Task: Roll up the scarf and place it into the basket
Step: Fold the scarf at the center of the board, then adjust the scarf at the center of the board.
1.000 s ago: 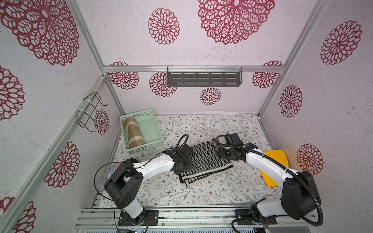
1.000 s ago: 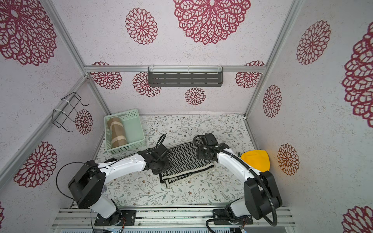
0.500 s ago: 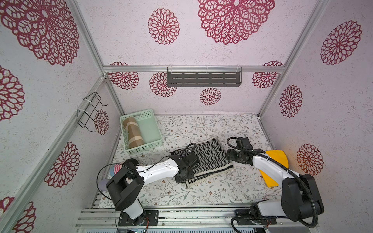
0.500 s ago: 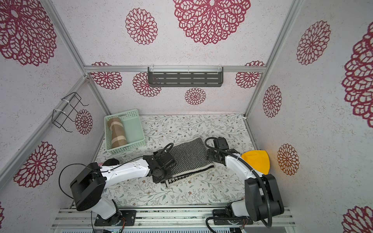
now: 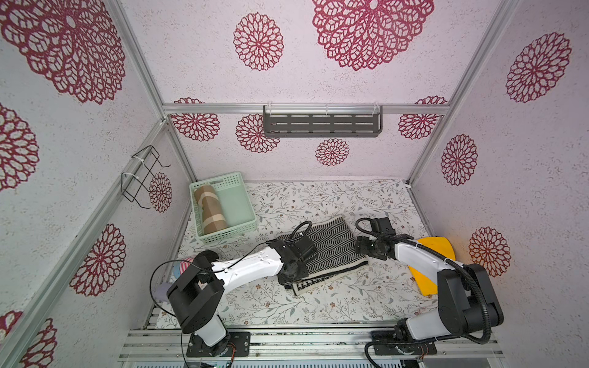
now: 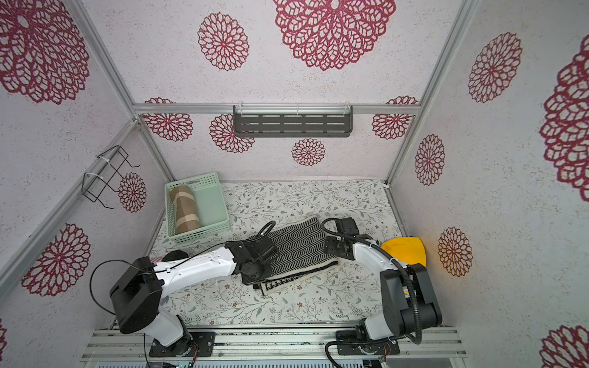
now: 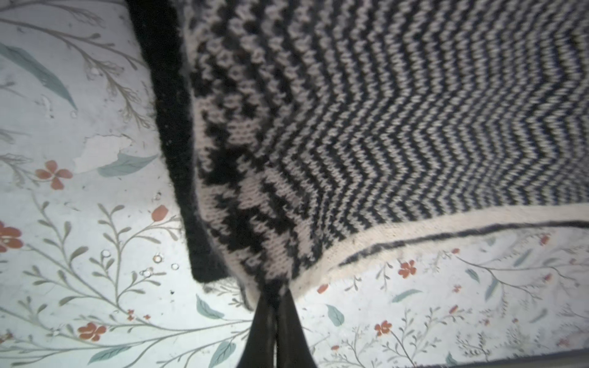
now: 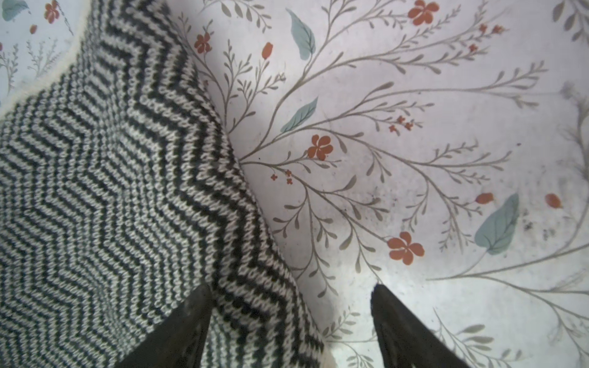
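The black-and-white chevron scarf (image 5: pixel 334 242) lies folded flat on the floral counter (image 5: pixel 318 197), a little below the middle of the frame in both top views, slanting from lower left to upper right. It is still unrolled and well apart from the mint-green basket (image 5: pixel 229 232) at its upper left. In the left wrist view the left fingers (image 7: pixel 291 331) are pressed together on the scarf's very corner, where the black edge and the cream border meet, so only a small bite of knit is held. In the right wrist view the right fingers (image 8: pixel 404 331) stand wide apart and hold nothing, one over the chevron edge and the other over bare counter. The main risk is that thin corner pinch: a loose knit may stretch or slip free. If only the top layer is caught, a pull would probably peel the fold open rather than start a roll. With the far end unheld, the whole scarf could also drag across the counter, or the roll could wind up crooked, since the cloth lies askew. A brown rolled cloth (image 5: pixel 210 207) already fills the left half of the basket, so a slack, bulky roll might catch on the rim or uncoil on release.
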Robot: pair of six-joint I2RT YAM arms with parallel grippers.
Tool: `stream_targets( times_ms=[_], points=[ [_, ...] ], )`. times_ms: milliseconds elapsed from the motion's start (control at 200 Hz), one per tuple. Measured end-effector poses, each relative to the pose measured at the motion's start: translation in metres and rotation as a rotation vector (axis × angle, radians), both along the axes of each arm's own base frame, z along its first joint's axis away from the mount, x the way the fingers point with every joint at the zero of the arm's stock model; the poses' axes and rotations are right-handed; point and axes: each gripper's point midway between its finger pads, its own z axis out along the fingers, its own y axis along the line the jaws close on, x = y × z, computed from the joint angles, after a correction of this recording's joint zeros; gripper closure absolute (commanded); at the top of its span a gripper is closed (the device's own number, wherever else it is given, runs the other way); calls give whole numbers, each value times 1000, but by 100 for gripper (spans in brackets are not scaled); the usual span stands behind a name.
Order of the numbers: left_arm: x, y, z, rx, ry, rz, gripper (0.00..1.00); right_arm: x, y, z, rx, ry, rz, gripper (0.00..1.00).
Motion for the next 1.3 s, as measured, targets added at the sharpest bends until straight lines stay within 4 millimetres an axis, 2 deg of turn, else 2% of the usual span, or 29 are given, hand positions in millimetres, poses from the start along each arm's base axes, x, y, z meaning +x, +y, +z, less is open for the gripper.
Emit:
stream_targets(
  times_ms=[80,150,380,570,610,676,701,751,806,901,961,1031,1101,1166,1236,1301],
  points=[
    [-1,-5,9,-45,-8,-7,100,-1,0,-4,0,12,2,20],
    [-3,-7,8,-66,-2,-12,100,-2,1,-8,2,25,4,20],
    [-26,6,-37,-23,106,-2,100,-7,0,-22,-11,73,5,22],
    [-33,12,-57,-1,144,4,100,-9,-7,-33,-34,105,-6,45],
    [-33,11,-59,-2,147,3,90,-8,-7,-33,-31,104,-4,49],
    [-33,10,-59,-4,148,1,61,-7,-6,-33,-22,102,-2,50],
    [-32,8,-58,-12,146,0,53,-7,-5,-33,-17,101,1,50],
    [-28,4,-55,-28,135,-4,45,-7,-5,-33,-15,102,3,50],
    [-25,2,-52,-32,128,-7,42,-7,-4,-33,-13,103,3,50],
    [-20,14,-43,13,117,1,34,-9,-4,-33,-9,103,5,50],
    [-12,23,-28,34,87,11,27,-13,-5,-33,-6,106,6,49],
    [2,29,4,23,14,31,22,-20,-5,-33,1,111,3,48],
    [17,35,36,-15,-73,56,21,-26,-7,-33,1,120,-1,48],
    [31,43,58,-52,-144,87,22,-30,-8,-33,2,128,-9,48],
    [42,49,66,-74,-187,113,28,-32,-9,-33,5,128,-19,49],
    [52,51,59,-87,-202,133,38,-35,-9,-34,13,128,-34,51]
  ],
)
